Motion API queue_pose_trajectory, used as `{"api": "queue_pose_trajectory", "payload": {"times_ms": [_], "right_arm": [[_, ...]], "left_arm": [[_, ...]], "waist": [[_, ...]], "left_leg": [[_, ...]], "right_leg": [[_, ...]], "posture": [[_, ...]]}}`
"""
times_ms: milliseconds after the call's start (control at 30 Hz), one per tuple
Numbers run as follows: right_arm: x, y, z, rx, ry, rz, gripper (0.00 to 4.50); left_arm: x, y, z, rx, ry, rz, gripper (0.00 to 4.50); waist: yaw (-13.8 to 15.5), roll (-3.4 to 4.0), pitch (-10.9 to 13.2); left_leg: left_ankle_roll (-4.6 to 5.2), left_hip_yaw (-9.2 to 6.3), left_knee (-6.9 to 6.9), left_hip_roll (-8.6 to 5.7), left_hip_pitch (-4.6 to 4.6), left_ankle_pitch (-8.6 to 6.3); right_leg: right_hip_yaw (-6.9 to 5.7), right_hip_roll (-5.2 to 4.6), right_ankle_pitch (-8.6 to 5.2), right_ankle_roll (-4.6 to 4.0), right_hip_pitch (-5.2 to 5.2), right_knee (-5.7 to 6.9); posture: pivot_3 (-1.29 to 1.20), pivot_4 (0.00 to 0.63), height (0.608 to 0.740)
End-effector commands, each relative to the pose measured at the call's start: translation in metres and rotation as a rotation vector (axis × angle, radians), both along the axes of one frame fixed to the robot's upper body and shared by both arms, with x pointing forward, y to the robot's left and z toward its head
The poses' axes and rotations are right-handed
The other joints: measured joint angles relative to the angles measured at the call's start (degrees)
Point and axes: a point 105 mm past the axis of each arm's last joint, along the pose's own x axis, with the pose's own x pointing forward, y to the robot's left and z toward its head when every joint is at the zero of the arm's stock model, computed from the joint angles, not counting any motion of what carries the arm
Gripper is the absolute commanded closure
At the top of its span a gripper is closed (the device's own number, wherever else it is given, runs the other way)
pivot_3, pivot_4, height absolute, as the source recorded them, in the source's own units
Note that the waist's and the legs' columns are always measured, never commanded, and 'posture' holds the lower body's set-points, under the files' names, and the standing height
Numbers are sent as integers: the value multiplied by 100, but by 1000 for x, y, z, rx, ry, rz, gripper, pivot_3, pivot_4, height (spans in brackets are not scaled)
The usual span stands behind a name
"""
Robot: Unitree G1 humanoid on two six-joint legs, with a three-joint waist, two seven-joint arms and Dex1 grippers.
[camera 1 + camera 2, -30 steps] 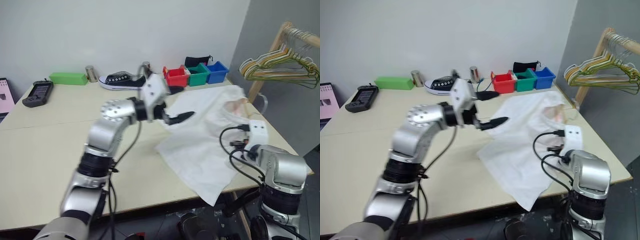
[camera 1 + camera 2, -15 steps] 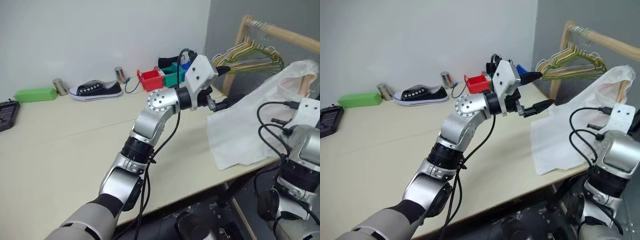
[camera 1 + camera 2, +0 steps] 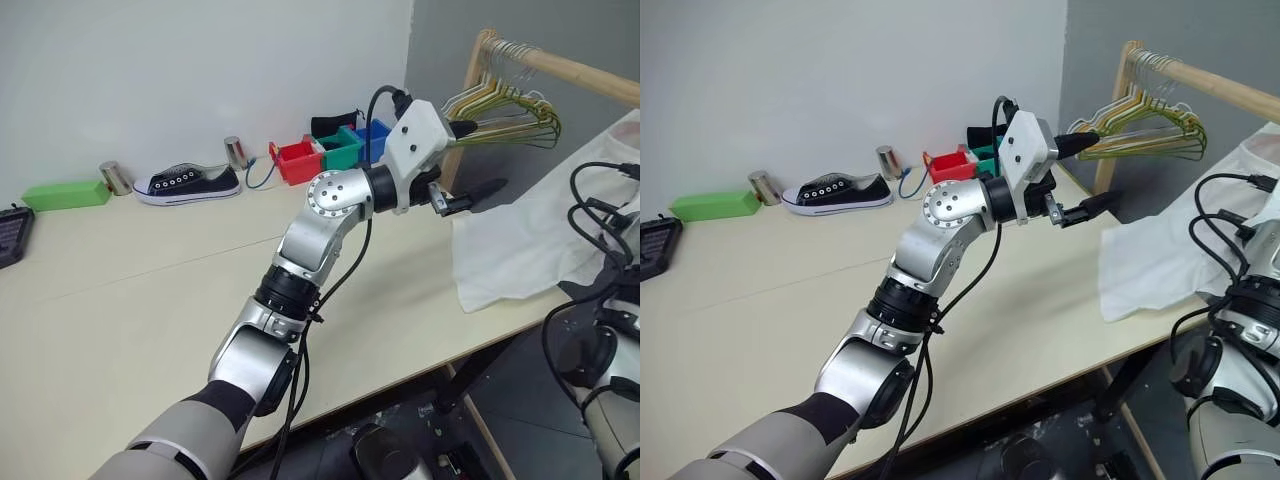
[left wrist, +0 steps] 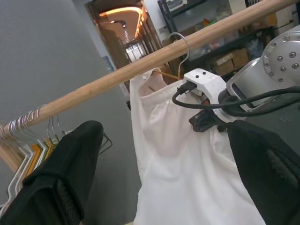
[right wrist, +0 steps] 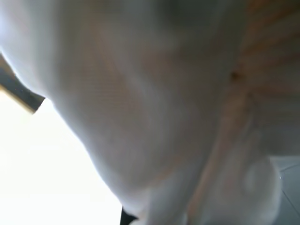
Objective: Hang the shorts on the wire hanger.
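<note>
Shorts hang at the right from the wooden rail, over a wire hanger, clenched by the right gripper; hem trailing on the worktop could snag. Left gripper jaws released.

Bench, back edge, along the wall: green block, metal can, black sneaker, second can, red, green and blue bins. Multicoloured hangers bunched on wooden rail.

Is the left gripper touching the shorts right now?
Apart. In the left wrist view the open left gripper frames the shorts hanging farther off; its fingers hold nothing.
</note>
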Motion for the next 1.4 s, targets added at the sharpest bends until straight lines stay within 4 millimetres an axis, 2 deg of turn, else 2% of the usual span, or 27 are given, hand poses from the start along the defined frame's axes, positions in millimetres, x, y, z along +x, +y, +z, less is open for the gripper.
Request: {"api": "queue_pose_trajectory", "payload": {"times_ms": [33, 333, 400, 500, 633, 800, 867, 1000, 1167, 1267, 1400], "right_arm": [[4, -5, 22, 40, -88, -15, 4500], [5, -7, 5, 129, -56, -26, 4500], [4, -9, 5, 117, -56, -30, 3964], [5, -11, 9, 78, -63, -27, 3444], [5, -12, 14, 5, -57, -26, 2434], [-2, -6, 27, -199, -40, -30, 1289], [-8, 2, 32, -245, -44, -31, 811], [-25, 32, 46, -318, -61, -23, 9], [-38, 79, 61, -344, -94, 40, 9], [-40, 94, 70, -377, -132, 61, 9], [-36, 117, 96, -451, -207, 110, 9]], "left_arm": [[-8, -3, 10, -11, -49, -9, 16], [-7, -3, 8, -8, -44, 0, 16], [-6, -3, 8, -7, -43, 4, 0], [-5, -2, 9, -10, -43, 9, 0], [-4, -1, 9, -12, -45, 16, 0], [-4, 4, 8, -4, -46, 25, 0], [-3, 5, 7, 1, -46, 28, 0], [-1, 11, 6, 11, -46, 34, 0], [1, 18, 2, 16, -23, 43, 0], [2, 25, -7, 34, -7, 55, 0], [10, 47, -7, 26, 7, 130, 0]], "waist": [[1, -1, 1], [10, -2, 1], [13, -2, 1], [12, -2, 1], [12, -3, 2], [18, -2, 2], [19, -3, 2], [21, -2, 1], [15, -6, 4], [12, -5, 3], [-5, -4, 5]], "left_leg": [[0, -1, 0, 0, 7, 0], [0, -3, 0, 0, 11, 0], [0, -5, 0, 0, 12, -1], [0, -5, 0, -1, 13, -1], [0, -6, 0, -3, 14, -1], [0, -8, -1, -3, 16, -1], [0, -8, -2, -3, 17, -1], [-1, -12, -6, -2, 19, -1], [-1, -16, -10, 1, 17, -2], [-2, -17, -11, 2, 17, -2], [-1, -19, -14, 4, 15, -2]], "right_leg": [[-1, 0, -2, -2, 8, -2], [-4, 0, -8, -6, 20, -9], [-4, 0, -8, -5, 27, -17], [-3, 0, -11, -9, 35, -29], [-3, -2, -11, -7, 36, -29], [-4, -1, -13, -10, 39, -31], [-4, -1, -13, -8, 39, -31], [-6, -1, -13, -7, 39, -31], [-8, -1, -28, -33, 36, -30], [-8, -1, -29, -35, 36, -31], [-10, -1, -30, -36, 33, -31]], "posture": [[-407, 0, 740], [-405, 0, 740], [-404, 0, 740], [-400, 0, 740], [-394, 0, 740], [-391, 1, 740], [-391, 2, 740], [-407, 10, 740], [-431, 18, 740], [-435, 20, 740], [-427, 22, 740]]}}
